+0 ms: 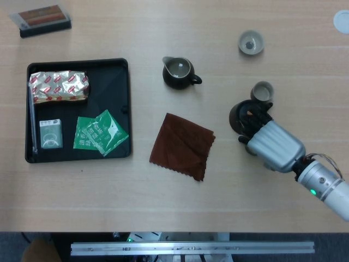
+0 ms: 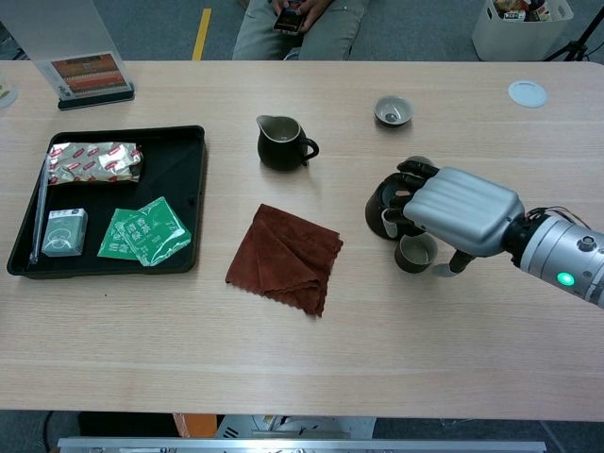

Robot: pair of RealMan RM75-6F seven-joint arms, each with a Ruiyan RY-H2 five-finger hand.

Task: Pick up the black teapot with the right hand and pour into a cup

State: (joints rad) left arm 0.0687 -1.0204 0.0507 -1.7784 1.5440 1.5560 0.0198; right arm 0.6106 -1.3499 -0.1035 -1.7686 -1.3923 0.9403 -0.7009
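The head view looks almost straight down on the table point(image 1: 163, 207) from high above, its near edge along the bottom. The chest view sits lower at the near side and faces slantwise across the table point(image 2: 283, 359) to the far edge and the floor beyond. Both share the tray point(image 1: 122, 65) point(image 2: 193, 137) at left, the cloth point(image 1: 182, 144) point(image 2: 288, 257) in the middle and the right hand point(image 1: 272, 146) point(image 2: 461, 209).

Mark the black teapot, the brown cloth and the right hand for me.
black teapot point(image 1: 238, 116): head view, on its left body wall, beside the fingers.
brown cloth point(image 1: 181, 144): head view, middle of the folded fabric.
right hand point(image 2: 460, 209): chest view, on the silver back of the hand.
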